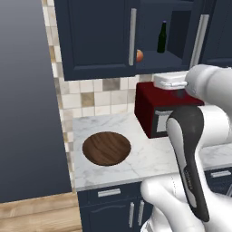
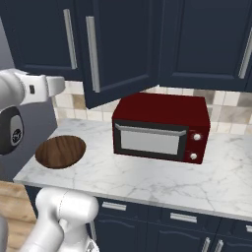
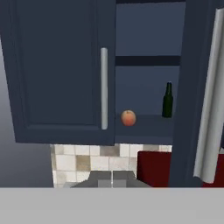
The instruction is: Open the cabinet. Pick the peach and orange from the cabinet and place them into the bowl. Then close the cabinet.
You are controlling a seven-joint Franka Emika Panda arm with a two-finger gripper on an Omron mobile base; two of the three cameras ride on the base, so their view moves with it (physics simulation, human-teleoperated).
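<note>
— Grey-tipped gripper (image 3: 112, 178): jaw state?
— Shut, tip against tip, nothing held. Seen low and central in the hand view, aimed into the cabinet (image 3: 61, 70).

— Nearest task item?
— Round orange-red fruit (image 3: 128, 117), above the tips and slightly right in the hand view, farther in, well apart from them. Resting on the lower shelf, just beside the free edge of the left door. Peach or orange: cannot tell from colour alone. Same fruit (image 1: 139, 55) visible from the left base view, level with the lower end of the left door's silver handle (image 1: 132, 36).

— Door positions?
— Left door closed. Right door (image 2: 118, 44) swung out towards the robot, edge-on in the hand view, its long handle (image 3: 210, 100) at far right.

— Other shelf contents?
— Dark green bottle (image 3: 167, 100), upright, right of the fruit, farther back, not touching it.

— Bowl location?
— Brown wooden bowl (image 1: 106, 148) flat on the marble counter (image 2: 147, 177), below the cabinet's left door, well below the hand. Nothing in it. Left of the red microwave (image 2: 160, 128), apart from it.
</note>
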